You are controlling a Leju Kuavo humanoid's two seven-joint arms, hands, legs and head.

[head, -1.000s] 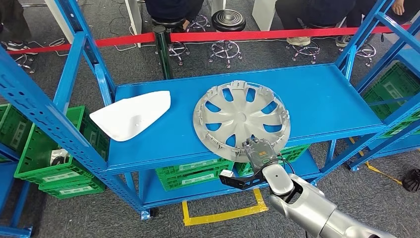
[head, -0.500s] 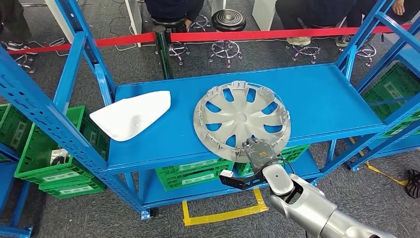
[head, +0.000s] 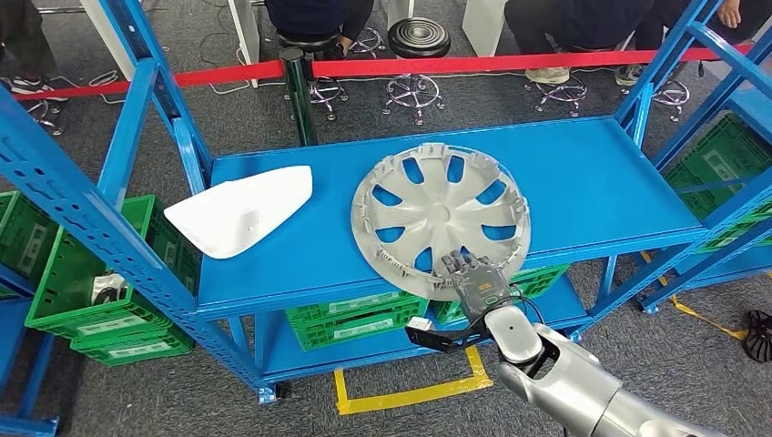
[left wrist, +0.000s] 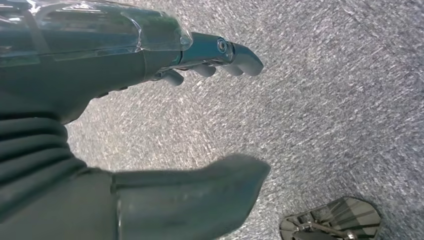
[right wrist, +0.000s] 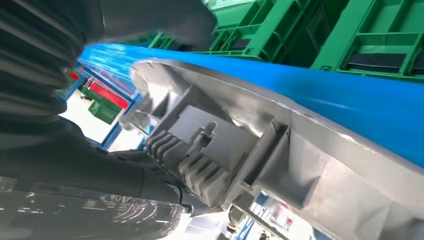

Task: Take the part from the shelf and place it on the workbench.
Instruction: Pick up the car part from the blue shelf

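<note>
hubcap [head: 441,218] hollow side up, flat on shelf [head: 601,182]

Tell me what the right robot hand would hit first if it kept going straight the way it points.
The hubcap: the right robot hand is already at its near rim, fingers pointing across it. Whether it grips the rim yet is unclear.

The hubcap [head: 441,221] lies on the shelf [head: 592,196] at frame centre, the panel [head: 240,209] to its left, crates [head: 86,300] below them.
</note>
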